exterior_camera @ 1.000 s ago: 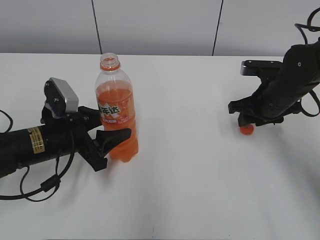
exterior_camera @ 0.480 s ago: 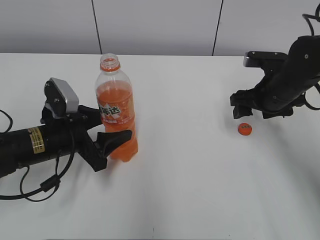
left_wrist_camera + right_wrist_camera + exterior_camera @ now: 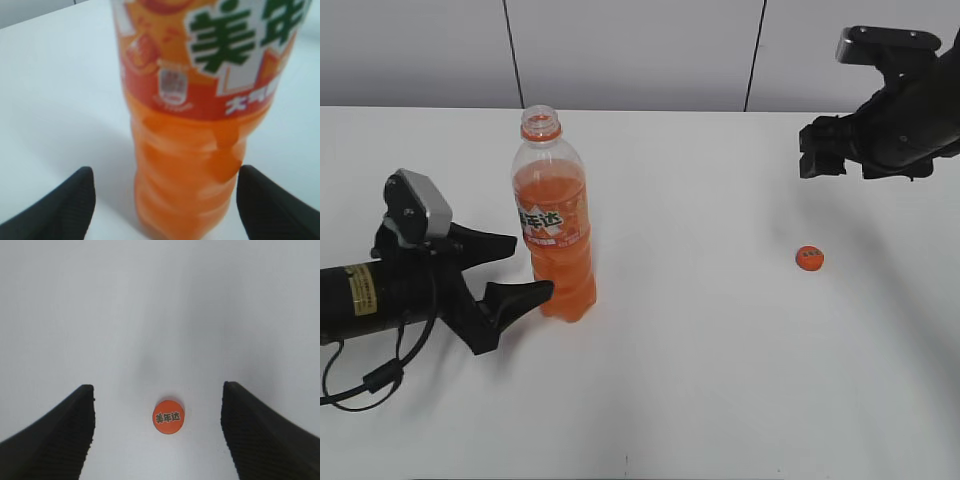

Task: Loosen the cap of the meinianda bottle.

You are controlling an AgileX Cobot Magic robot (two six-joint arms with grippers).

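Note:
The meinianda bottle (image 3: 554,225) stands upright on the white table, left of centre, with its mouth open and uncapped. It fills the left wrist view (image 3: 200,125). My left gripper (image 3: 515,268) is open, its fingers apart on either side of the bottle's lower part without touching it (image 3: 162,200). The orange cap (image 3: 809,257) lies flat on the table at the right, top side up (image 3: 168,416). My right gripper (image 3: 817,157) is open and empty, raised above and behind the cap (image 3: 157,425).
The white table (image 3: 700,380) runs to a grey panelled wall (image 3: 640,50) at the back. Black cables trail from the left arm at the table's left edge.
My right gripper let go of the cap on the table and rose up and back. My left gripper drew back leftward from the bottle, with its fingers open.

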